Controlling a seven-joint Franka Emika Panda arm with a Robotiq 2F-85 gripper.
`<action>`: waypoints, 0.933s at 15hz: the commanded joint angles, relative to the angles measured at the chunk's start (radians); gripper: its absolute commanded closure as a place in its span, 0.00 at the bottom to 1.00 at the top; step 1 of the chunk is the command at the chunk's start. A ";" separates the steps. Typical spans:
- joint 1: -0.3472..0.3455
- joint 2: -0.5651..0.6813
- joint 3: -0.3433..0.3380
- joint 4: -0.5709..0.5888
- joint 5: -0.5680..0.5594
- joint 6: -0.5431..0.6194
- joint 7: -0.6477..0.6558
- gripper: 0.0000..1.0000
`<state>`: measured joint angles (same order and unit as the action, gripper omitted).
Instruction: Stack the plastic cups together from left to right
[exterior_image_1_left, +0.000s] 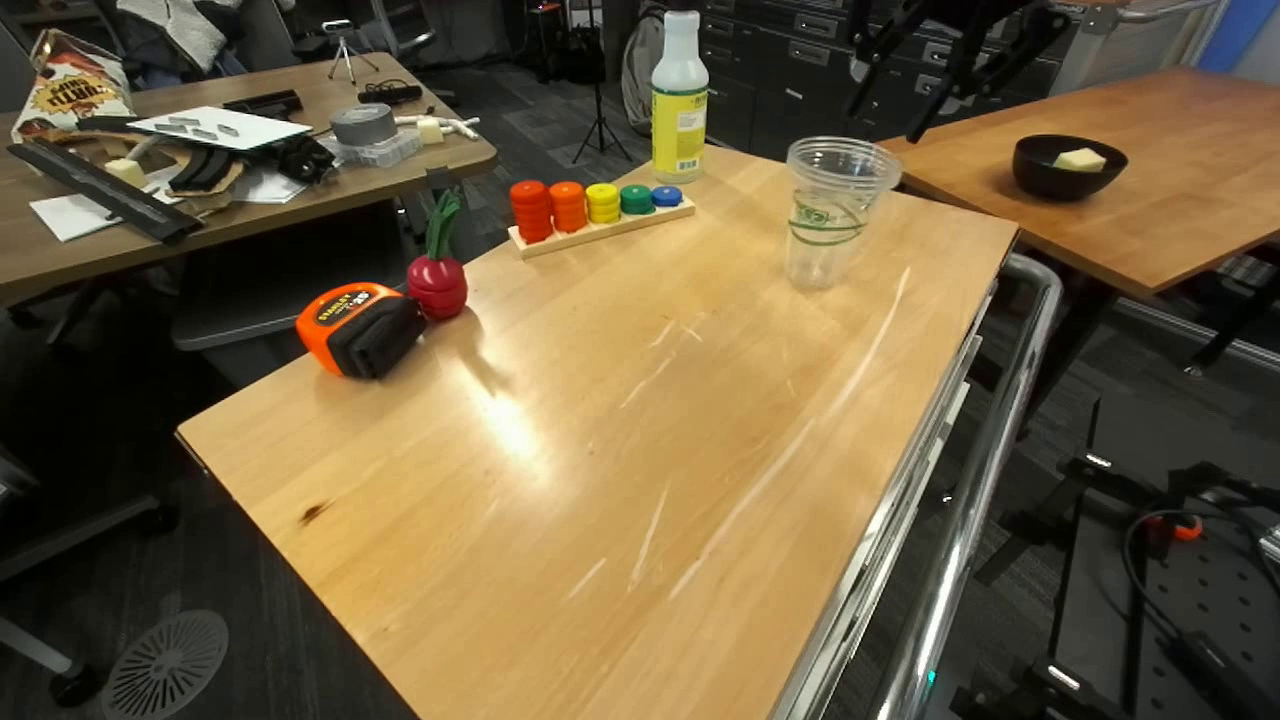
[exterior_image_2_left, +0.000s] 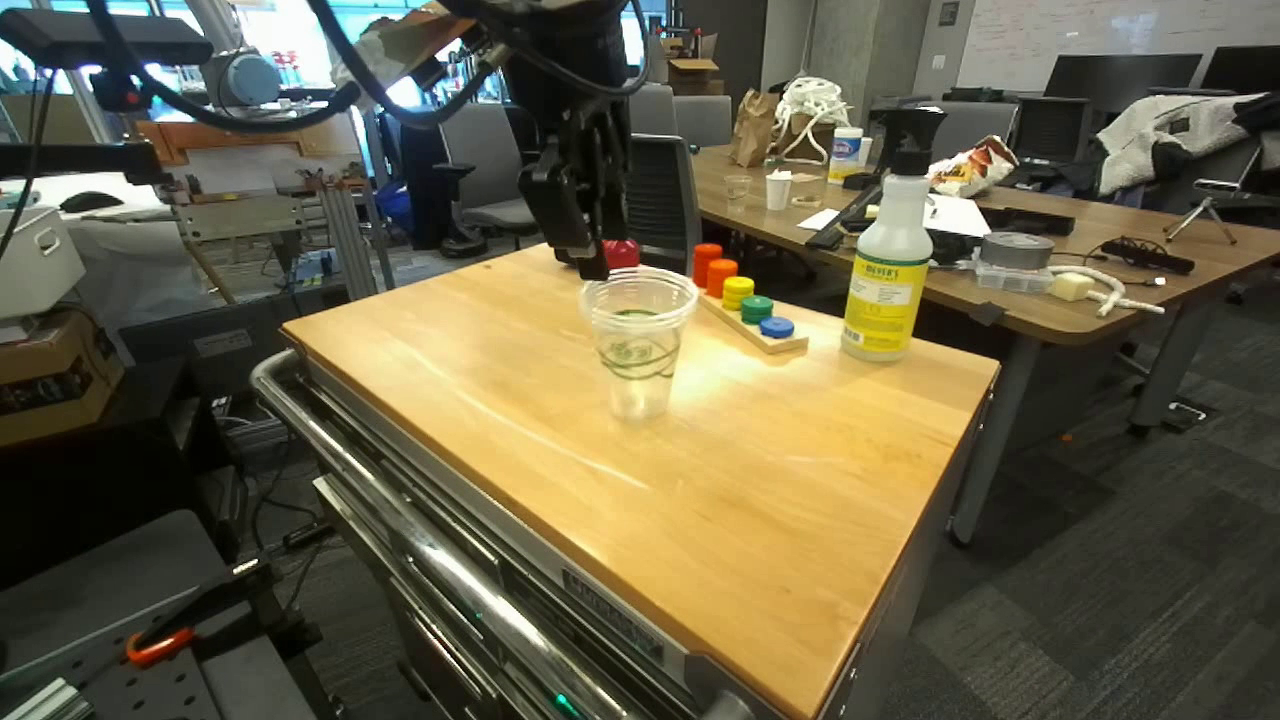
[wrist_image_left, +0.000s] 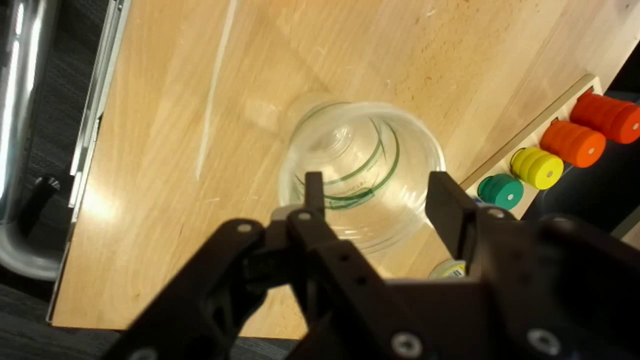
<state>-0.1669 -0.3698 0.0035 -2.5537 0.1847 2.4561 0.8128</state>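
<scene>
Plastic cups: nested upright below your jaws, count unclear — together, it seems, because stacking is the job. Gripper: jaws parted, empty, likely spread to clear the rims. Ring rack, spray bottle: aside from the jaws — probably giving you working room.

I'm driving via cams & reading this as a lab sharing office space. Office side: a marked-up whiteboard is hanging at the back, dark monitors are standing in front of it, grey office chairs are sitting beyond the bench, & carpet tiles are running below. Lab side: I'm seeing blk drawer cabinets, a tubular metal rail edging that bench, plus a desk carrying a roll of grey tape, mini tripod, etc.
</scene>
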 joint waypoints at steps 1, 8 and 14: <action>0.012 -0.037 -0.017 0.027 0.001 -0.110 -0.043 0.14; 0.096 -0.154 0.014 0.190 0.016 -0.585 -0.255 0.00; 0.131 -0.186 0.077 0.295 0.008 -0.763 -0.318 0.00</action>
<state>-0.0157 -0.5560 0.0668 -2.2599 0.1850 1.6953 0.5023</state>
